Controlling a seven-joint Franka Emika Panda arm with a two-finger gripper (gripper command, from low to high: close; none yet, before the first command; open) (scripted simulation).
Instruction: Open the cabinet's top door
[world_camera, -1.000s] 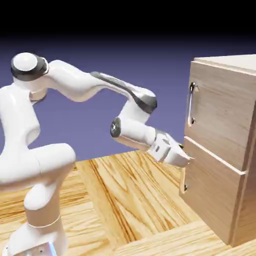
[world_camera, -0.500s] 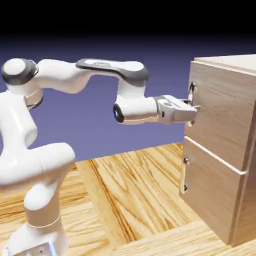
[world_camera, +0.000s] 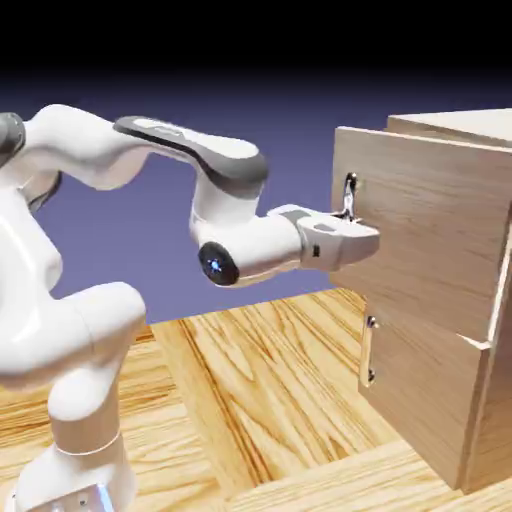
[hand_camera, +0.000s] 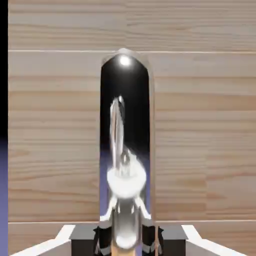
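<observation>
One clenched end effector (world_camera: 362, 240) grips the top door's handle (world_camera: 349, 197) low on the bar; in the hand view the silver bar (hand_camera: 125, 150) sits between the fingertips (hand_camera: 104, 239). To its right, the top door (world_camera: 420, 230) already stands out from the cabinet (world_camera: 470, 125), seemingly part open. Keep pulling straight back, wrist level, so the bar doesn't slip. Below, the lower panel (world_camera: 425, 395) stays shut, clear of the arm; the table (world_camera: 250, 390) blocks nothing.
</observation>
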